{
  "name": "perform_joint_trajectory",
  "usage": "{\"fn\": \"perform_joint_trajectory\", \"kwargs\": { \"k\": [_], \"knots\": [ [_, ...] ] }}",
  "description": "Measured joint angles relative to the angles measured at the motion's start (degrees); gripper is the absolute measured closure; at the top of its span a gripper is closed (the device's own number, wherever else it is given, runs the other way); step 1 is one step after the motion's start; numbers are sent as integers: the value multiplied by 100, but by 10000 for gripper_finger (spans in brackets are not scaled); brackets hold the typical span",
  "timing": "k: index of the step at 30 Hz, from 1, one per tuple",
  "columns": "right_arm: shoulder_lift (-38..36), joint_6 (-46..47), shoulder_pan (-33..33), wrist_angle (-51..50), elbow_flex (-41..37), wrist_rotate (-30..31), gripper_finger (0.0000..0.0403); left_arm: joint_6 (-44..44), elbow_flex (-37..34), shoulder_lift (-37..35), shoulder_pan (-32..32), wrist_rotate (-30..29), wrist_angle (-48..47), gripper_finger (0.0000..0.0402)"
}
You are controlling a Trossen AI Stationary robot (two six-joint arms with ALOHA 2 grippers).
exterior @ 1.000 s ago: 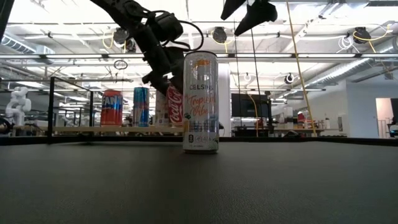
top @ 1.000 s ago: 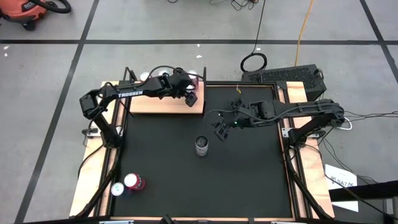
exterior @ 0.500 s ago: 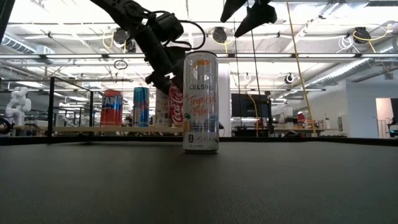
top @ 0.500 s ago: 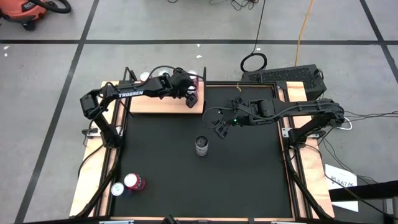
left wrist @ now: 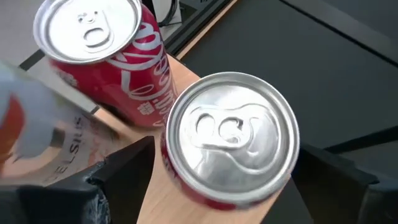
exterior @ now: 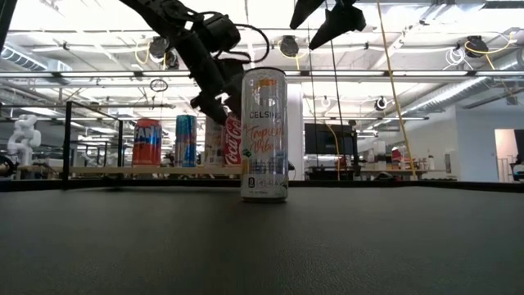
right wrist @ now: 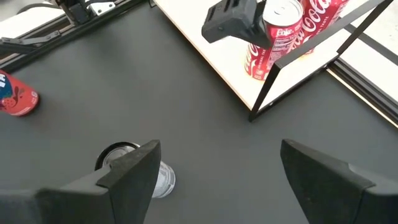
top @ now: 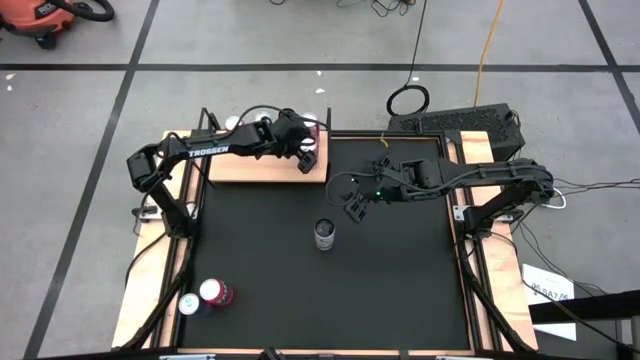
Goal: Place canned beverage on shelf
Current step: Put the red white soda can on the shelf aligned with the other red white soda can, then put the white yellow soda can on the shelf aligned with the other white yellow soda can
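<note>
The wooden shelf [top: 250,165] stands at the table's far left. At its right end a red Coca-Cola can [left wrist: 230,137] rests upright on its base. My left gripper [left wrist: 227,180] [top: 308,152] is open, slanting down from the left, with one finger on either side of that can. A second Coca-Cola can [left wrist: 106,56] stands just behind it. A tall white Celsius can [top: 325,236] [exterior: 264,135] stands upright in the middle of the black table. My right gripper [right wrist: 221,155] [top: 355,208] hangs open above the table, close to the Celsius can, with nothing between its fingers.
An orange Fanta can [exterior: 147,142] and a blue can [exterior: 186,141] stand farther left on the shelf. Thin black posts [right wrist: 298,50] frame the shelf. A red can [top: 215,293] and another can [top: 188,303] sit at the table's near left edge.
</note>
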Motion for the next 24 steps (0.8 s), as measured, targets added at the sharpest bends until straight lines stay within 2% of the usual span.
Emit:
{"fn": "perform_joint_trajectory", "kwargs": {
  "k": [8,11,19,24],
  "knots": [
    [0,-3,1,41,0,-162,85,-2,0,-734,-142,-166,-482,49],
    [9,-200,2,128,0,-464,85,39,0,-1119,-327,-160,-790,50],
    [369,-1333,35,1088,2,-1523,85,-14,0,-1970,-1216,-155,-1288,50],
    [501,-1618,59,1162,2,-1606,85,-206,0,-2066,-2091,-36,-1249,50]
  ]
}}
